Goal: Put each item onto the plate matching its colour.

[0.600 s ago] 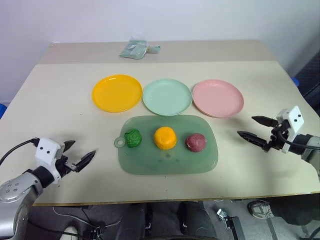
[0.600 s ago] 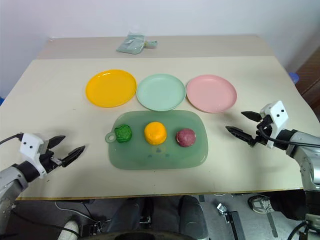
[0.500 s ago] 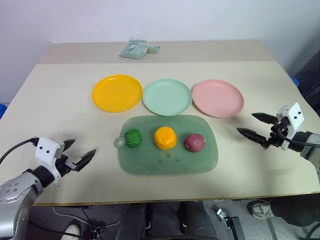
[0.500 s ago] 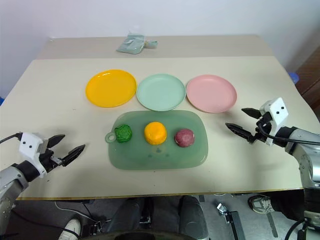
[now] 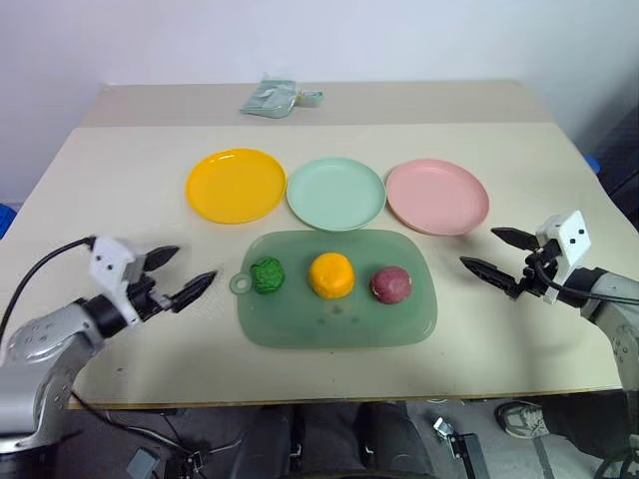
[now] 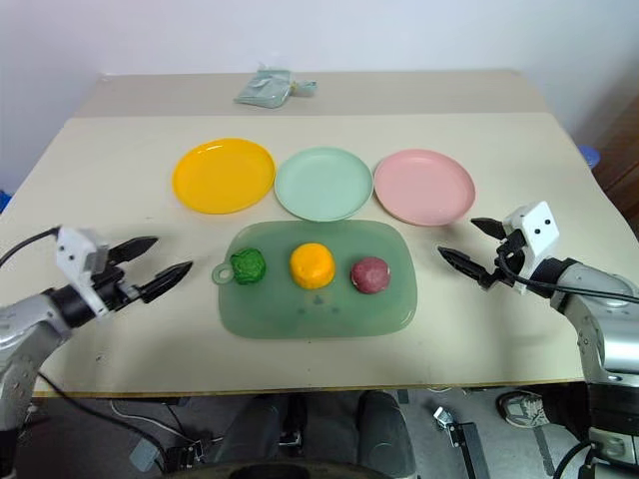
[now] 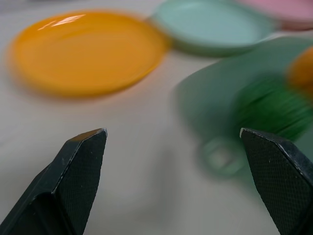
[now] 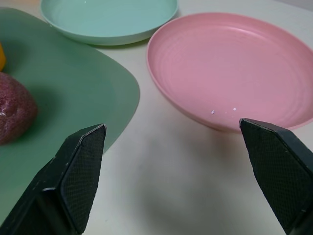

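Observation:
Three items lie in a row on a translucent green board (image 5: 339, 329): a bumpy green one (image 5: 267, 275), an orange-yellow one (image 5: 330, 275) and a maroon one (image 5: 390, 284). Behind the board stand the yellow plate (image 5: 236, 186), the mint plate (image 5: 336, 194) and the pink plate (image 5: 437, 197), all bare. My left gripper (image 5: 196, 264) hovers open just left of the board's ring handle (image 5: 240, 284), pointing at the green item. My right gripper (image 5: 477, 247) is open and holds nothing, a short way right of the board near the maroon item.
A small pale green packet (image 5: 275, 97) lies at the table's far edge. Bare tabletop (image 5: 120, 200) stretches left of the plates and along the front edge. The table's right edge lies just past my right arm.
My left gripper has moved up and right, close to the board's handle. My right gripper has shifted a little left toward the board. The items and plates have not moved.

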{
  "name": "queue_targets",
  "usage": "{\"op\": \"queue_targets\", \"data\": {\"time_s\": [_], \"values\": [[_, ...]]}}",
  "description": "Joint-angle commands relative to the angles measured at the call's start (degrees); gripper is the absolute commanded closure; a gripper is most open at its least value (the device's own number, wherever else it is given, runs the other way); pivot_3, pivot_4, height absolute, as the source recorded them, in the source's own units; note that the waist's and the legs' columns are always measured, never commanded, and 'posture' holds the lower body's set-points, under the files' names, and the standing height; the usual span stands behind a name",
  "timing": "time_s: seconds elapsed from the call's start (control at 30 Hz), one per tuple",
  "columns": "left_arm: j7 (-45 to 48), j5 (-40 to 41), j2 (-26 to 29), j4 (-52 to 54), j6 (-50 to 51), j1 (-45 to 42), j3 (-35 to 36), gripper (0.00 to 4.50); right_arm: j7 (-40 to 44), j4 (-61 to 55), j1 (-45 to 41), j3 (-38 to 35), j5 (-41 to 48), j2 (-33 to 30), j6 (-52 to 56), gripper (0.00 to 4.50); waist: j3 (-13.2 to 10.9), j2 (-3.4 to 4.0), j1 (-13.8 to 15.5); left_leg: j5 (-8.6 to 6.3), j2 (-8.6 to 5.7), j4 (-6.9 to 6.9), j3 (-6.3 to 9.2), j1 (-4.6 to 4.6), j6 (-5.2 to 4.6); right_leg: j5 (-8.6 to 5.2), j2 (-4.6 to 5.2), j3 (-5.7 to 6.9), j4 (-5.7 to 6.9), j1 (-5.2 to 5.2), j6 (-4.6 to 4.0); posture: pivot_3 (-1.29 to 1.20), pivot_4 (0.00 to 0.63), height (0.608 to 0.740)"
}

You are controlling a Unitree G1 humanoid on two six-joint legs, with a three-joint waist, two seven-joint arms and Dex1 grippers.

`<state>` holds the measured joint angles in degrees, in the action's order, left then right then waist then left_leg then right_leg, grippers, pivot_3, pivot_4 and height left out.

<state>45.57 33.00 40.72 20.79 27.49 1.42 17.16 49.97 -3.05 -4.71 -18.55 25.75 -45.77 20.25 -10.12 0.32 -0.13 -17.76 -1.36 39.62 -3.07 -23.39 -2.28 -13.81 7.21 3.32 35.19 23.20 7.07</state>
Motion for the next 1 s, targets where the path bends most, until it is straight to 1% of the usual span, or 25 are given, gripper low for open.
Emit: {"op": "queue_targets", "data": {"time_s": [0.03,0.07,0.1,0.17,0.2,0.27,0.33,0.43,0.47,0.5,0.53,0.57,0.6,0.67,0.73,0.83,0.9,1.0], "values": [[4.7,-0.1,2.2,0.7,0.3,-3.3,-4.8,0.00,-0.9,-4.7,2.4,-3.6,2.1,0.9,0.0,0.05,0.0,0.02,-0.2,0.00,0.00,0.00,0.00,0.01,0.00,0.00,-0.02,0.00,0.00,0.00,0.00,0.00,0.150,0.740],[5.7,-0.4,2.6,0.3,0.5,-5.0,-6.5,0.00,-0.5,-5.8,3.4,-4.4,2.9,0.6,0.7,0.05,0.0,0.02,-0.2,0.01,0.01,0.00,0.00,0.01,0.02,0.00,-0.06,0.00,0.01,0.01,0.00,0.00,0.150,0.740],[7.8,-2.2,3.1,-1.8,-0.2,-8.7,-9.9,0.00,0.6,-8.0,5.1,-6.0,4.6,-0.2,2.1,0.05,0.0,0.03,-0.1,0.02,0.01,0.00,0.00,0.00,0.03,0.00,-0.10,-0.01,0.01,0.00,0.00,0.00,0.150,0.740],[11.8,-6.3,3.8,-6.7,-2.9,-14.3,-15.7,0.00,2.2,-12.5,8.6,-8.5,7.6,-1.4,4.6,0.05,0.0,0.08,0.9,0.04,0.00,0.03,-0.01,0.01,0.02,0.00,-0.24,0.05,0.05,-0.03,0.00,0.00,0.150,0.740],[13.4,-7.5,4.2,-8.6,-4.4,-15.6,-17.0,0.00,2.1,-15.0,10.0,-9.2,8.7,-1.5,5.9,0.05,0.0,0.09,0.9,0.05,0.02,0.10,-0.02,0.00,0.02,0.00,-0.32,0.06,0.05,-0.05,0.01,0.00,0.150,0.740],[15.0,-10.9,3.3,-12.5,-6.6,-19.4,-21.1,0.00,3.0,-19.6,13.0,-9.9,10.6,-1.9,7.7,0.05,0.0,0.09,0.9,0.04,0.03,0.11,-0.05,0.03,0.00,0.00,-0.34,0.04,0.06,-0.09,0.01,0.00,0.150,0.740],[16.1,-13.5,2.4,-15.7,-8.4,-22.0,-24.0,0.00,2.4,-22.2,14.5,-10.0,10.9,-1.6,8.3,0.05,0.0,0.08,0.9,0.04,0.05,0.11,-0.05,0.03,-0.01,0.00,-0.38,0.05,0.04,-0.09,0.02,0.00,0.150,0.740],[18.1,-16.0,2.0,-19.4,-11.5,-23.8,-26.0,0.00,0.5,-24.3,15.4,-10.1,10.8,-0.4,8.7,0.05,0.0,0.06,0.8,0.03,0.06,0.16,-0.06,0.02,-0.04,0.00,-0.40,0.04,0.05,-0.08,0.02,0.00,0.150,0.740],[18.1,-16.9,1.6,-20.8,-12.3,-24.4,-26.4,0.56,0.0,-24.9,15.7,-10.1,10.8,0.0,8.7,0.00,0.0,0.06,0.9,0.03,0.06,0.16,-0.06,0.01,-0.05,0.00,-0.40,0.04,0.05,-0.08,0.03,0.00,0.150,0.740],[18.0,-17.5,1.2,-21.8,-12.9,-25.0,-26.6,0.82,-0.4,-25.4,16.1,-10.1,10.9,0.4,8.8,0.00,0.0,0.05,0.9,0.03,0.07,0.17,-0.05,0.01,-0.05,0.00,-0.41,0.04,0.05,-0.08,0.03,0.00,0.150,0.740],[18.0,-17.7,0.8,-22.6,-13.3,-25.4,-26.5,1.37,-0.7,-26.0,16.5,-10.1,10.9,0.8,8.9,0.00,0.0,0.05,1.0,0.03,0.08,0.19,-0.05,0.01,-0.05,0.00,-0.41,0.04,0.06,-0.08,0.03,0.00,0.150,0.740],[17.9,-17.5,0.2,-23.1,-13.4,-26.0,-26.1,1.83,-1.0,-26.5,16.9,-10.2,10.9,1.0,8.9,0.00,0.0,0.05,1.1,0.03,0.08,0.22,-0.03,0.00,-0.05,0.00,-0.41,0.05,0.07,-0.09,0.03,0.00,0.150,0.740],[17.4,-17.0,-0.6,-23.6,-13.0,-26.8,-25.5,2.08,-1.3,-26.9,17.2,-10.2,10.9,1.3,9.0,0.00,0.0,0.05,1.1,0.01,0.08,0.28,-0.01,-0.01,-0.08,0.00,-0.41,0.05,0.09,-0.11,0.03,0.00,0.150,0.740],[16.3,-15.7,-2.1,-24.3,-12.1,-28.4,-24.1,2.08,-1.6,-27.3,17.6,-10.4,10.9,1.6,8.9,0.00,0.0,0.02,1.2,-0.03,0.08,0.38,0.00,-0.03,-0.16,0.00,-0.40,0.05,0.09,-0.17,0.04,0.00,0.150,0.740],[14.3,-14.5,-4.5,-25.8,-12.1,-31.2,-22.2,2.08,-1.9,-27.1,17.5,-10.3,10.7,1.7,8.6,0.00,0.0,0.00,1.2,-0.06,0.08,0.43,0.00,-0.03,-0.20,0.00,-0.40,0.04,0.08,-0.19,0.05,0.00,0.150,0.740],[8.5,-17.2,-9.4,-32.8,-11.7,-38.9,-22.0,2.08,-2.6,-26.0,15.9,-9.2,9.9,1.8,7.8,0.00,0.0,-0.04,2.1,-0.05,0.07,0.47,0.05,-0.03,-0.20,0.01,-0.41,0.06,0.11,-0.23,0.06,0.00,0.150,0.740],[2.0,-23.3,-15.0,-44.6,-14.8,-47.3,-25.5,2.08,-3.3,-24.8,13.6,-7.5,9.1,2.3,7.1,0.00,0.0,-0.03,2.5,-0.05,0.04,0.50,0.02,-0.03,-0.21,0.04,-0.43,0.06,0.10,-0.23,0.12,0.00,0.150,0.740],[-3.2,-28.1,-21.4,-59.5,-19.4,-56.4,-27.2,2.08,-3.9,-24.0,11.4,-5.4,8.0,2.7,6.5,0.00,0.0,-0.09,2.6,-0.08,-0.08,0.55,0.07,0.02,-0.30,0.07,-0.43,0.10,0.01,-0.41,0.22,0.00,0.150,0.740]]}}
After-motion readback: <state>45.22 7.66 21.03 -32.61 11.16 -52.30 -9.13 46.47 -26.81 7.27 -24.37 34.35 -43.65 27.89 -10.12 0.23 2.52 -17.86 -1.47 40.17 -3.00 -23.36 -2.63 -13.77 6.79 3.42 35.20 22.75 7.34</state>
